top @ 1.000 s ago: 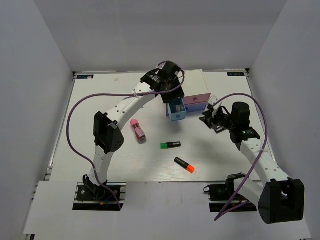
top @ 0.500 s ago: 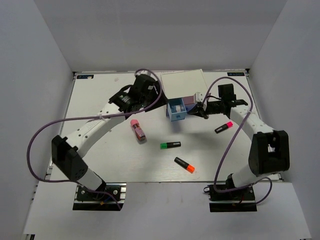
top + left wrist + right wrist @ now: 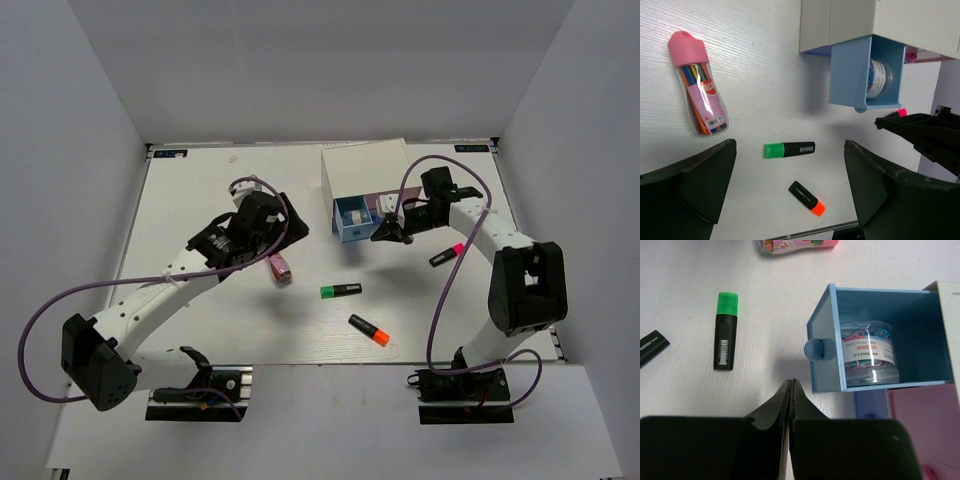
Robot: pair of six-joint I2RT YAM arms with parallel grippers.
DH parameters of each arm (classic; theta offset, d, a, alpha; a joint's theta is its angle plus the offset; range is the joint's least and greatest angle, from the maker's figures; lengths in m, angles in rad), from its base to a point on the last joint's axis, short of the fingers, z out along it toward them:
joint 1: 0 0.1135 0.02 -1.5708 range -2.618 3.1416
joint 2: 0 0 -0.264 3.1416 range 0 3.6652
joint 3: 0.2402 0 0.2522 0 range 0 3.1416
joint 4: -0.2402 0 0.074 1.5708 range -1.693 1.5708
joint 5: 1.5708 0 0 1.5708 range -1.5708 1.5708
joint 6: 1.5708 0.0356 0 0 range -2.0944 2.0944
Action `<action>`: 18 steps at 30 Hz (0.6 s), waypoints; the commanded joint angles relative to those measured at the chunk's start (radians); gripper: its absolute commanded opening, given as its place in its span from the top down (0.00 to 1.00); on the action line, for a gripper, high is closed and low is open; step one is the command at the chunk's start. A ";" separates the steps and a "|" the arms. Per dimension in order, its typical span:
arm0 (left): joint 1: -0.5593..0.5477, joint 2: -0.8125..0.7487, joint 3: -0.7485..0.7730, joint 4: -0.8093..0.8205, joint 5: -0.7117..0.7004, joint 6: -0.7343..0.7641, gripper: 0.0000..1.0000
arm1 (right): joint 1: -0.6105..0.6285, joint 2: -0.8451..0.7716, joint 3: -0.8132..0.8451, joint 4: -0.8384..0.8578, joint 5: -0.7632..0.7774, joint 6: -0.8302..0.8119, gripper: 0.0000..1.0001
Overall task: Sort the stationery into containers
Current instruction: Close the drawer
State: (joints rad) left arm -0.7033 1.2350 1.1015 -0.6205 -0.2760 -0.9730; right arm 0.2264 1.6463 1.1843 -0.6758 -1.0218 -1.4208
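Right end effector [image 3: 791, 384] clenched, just beside the open light-blue drawer [image 3: 826, 320]; left end effector [image 3: 790, 145] released

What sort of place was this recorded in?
Probably a lab robot cell, not an office: a white table boxed in by plain grey panels, two cabled arms bolted at its near edge, and staged props, a drawer box and a green highlighter.

White bench [image 3: 200, 190]: you have five things resting on it. Drawer box [image 3: 362, 170] sits at the far middle. Off the box's near side you find the green highlighter [image 3: 340, 291], with the orange highlighter [image 3: 369, 331] farther out. Pink highlighter [image 3: 447, 254] lies near-right of the box. Pink-capped pen tube [image 3: 699, 87] lies flat, near-left of it.
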 commanded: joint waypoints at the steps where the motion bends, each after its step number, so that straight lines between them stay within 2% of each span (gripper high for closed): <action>1: 0.005 -0.023 -0.019 -0.005 -0.070 -0.049 0.01 | 0.025 0.021 0.040 0.031 -0.001 -0.003 1.00; 3: 0.005 -0.032 -0.029 -0.015 -0.083 -0.072 0.01 | 0.036 0.021 0.029 0.082 0.015 0.081 1.00; 5: 0.005 -0.032 -0.052 -0.015 -0.083 -0.084 0.01 | 0.050 0.018 0.018 0.201 0.051 0.170 1.00; 13: 0.005 -0.071 -0.086 -0.044 -0.092 -0.124 0.01 | 0.094 0.033 -0.014 0.517 0.212 0.356 1.00; 18: 0.005 -0.089 -0.095 -0.053 -0.103 -0.133 0.01 | 0.114 0.056 0.004 0.605 0.298 0.428 1.00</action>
State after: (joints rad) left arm -0.7021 1.1889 1.0122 -0.6590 -0.3496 -1.0843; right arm 0.3309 1.6871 1.1740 -0.2089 -0.8036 -1.0702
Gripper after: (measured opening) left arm 0.983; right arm 0.009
